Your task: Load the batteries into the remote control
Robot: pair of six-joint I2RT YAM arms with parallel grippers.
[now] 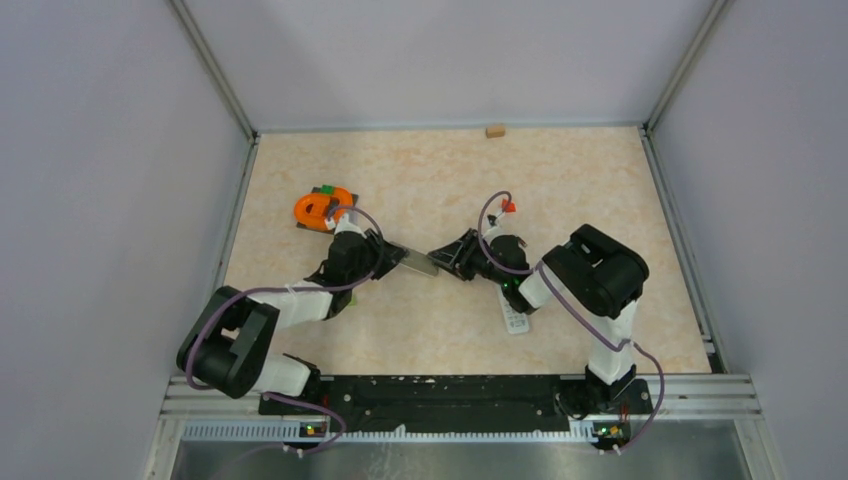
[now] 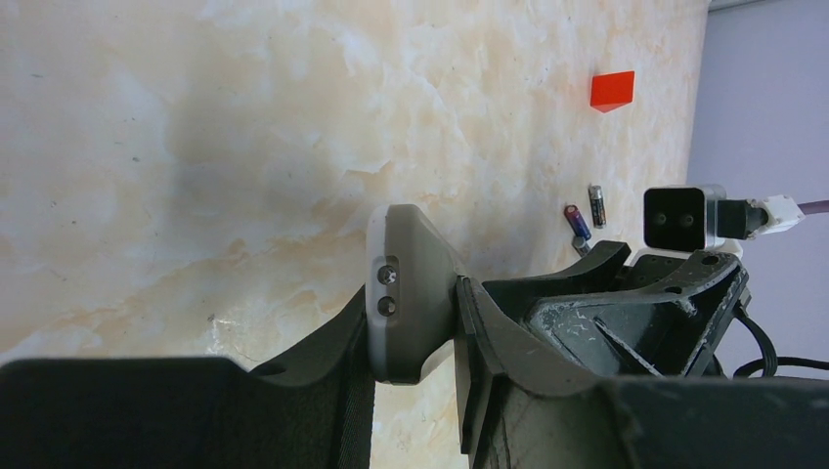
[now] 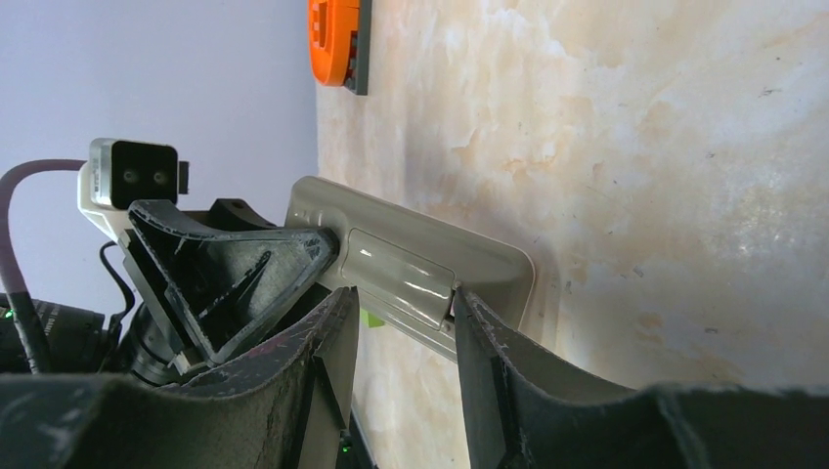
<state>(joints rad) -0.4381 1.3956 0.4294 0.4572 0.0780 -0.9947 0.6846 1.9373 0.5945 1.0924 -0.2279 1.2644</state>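
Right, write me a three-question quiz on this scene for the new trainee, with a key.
1. True or false: the grey remote lies untouched on the table.
2. Where are the loose batteries? A on the tabletop; B inside the remote; C in an orange tray.
3. Fill in: the small block beyond the batteries in the left wrist view is coloured ___.
Key: 1 false, the left claw clamps it. 2 A. 3 red.
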